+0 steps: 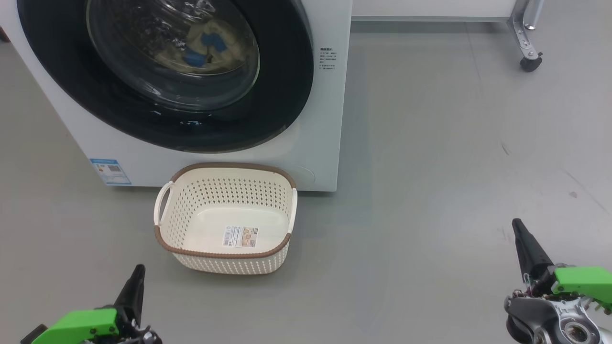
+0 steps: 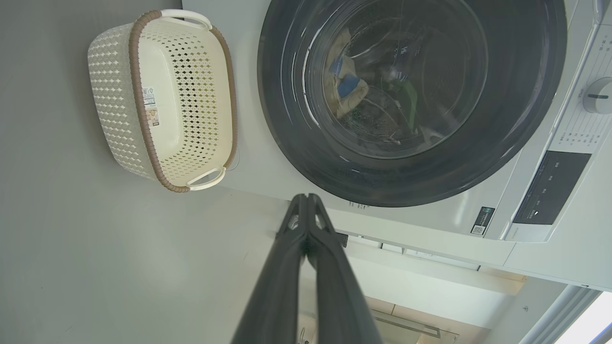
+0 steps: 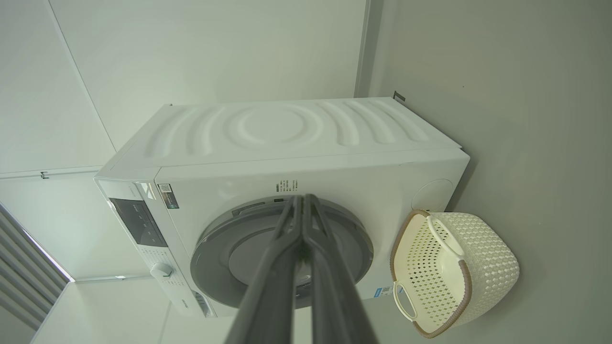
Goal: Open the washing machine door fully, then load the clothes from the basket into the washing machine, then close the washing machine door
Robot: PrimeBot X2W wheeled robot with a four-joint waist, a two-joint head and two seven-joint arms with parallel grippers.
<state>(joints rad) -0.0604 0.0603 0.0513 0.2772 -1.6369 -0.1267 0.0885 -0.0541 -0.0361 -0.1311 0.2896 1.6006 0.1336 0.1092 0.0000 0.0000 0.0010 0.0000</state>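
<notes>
The white washing machine [image 1: 315, 119] stands at the top left of the head view with its round black-rimmed door [image 1: 167, 129] shut flat against the front. Through the glass I see the pale clothes [image 1: 210, 45] with blue patches lying in the drum; they show behind the door [image 2: 411, 181] in the left wrist view too, as clothes [image 2: 346, 88]. The cream basket [image 1: 224, 248] sits on the floor in front of the machine, holding nothing but its label. My left gripper [image 1: 138, 270] and right gripper [image 1: 516, 224] hang low, both shut and holding nothing, well back from the basket.
Grey floor spreads to the right of the machine. A caster wheel on a metal leg [image 1: 530, 62] stands at the far top right. The machine's control panel and knob [image 2: 595, 95] show in the left wrist view. A blue label [image 1: 110, 172] marks the machine's lower corner.
</notes>
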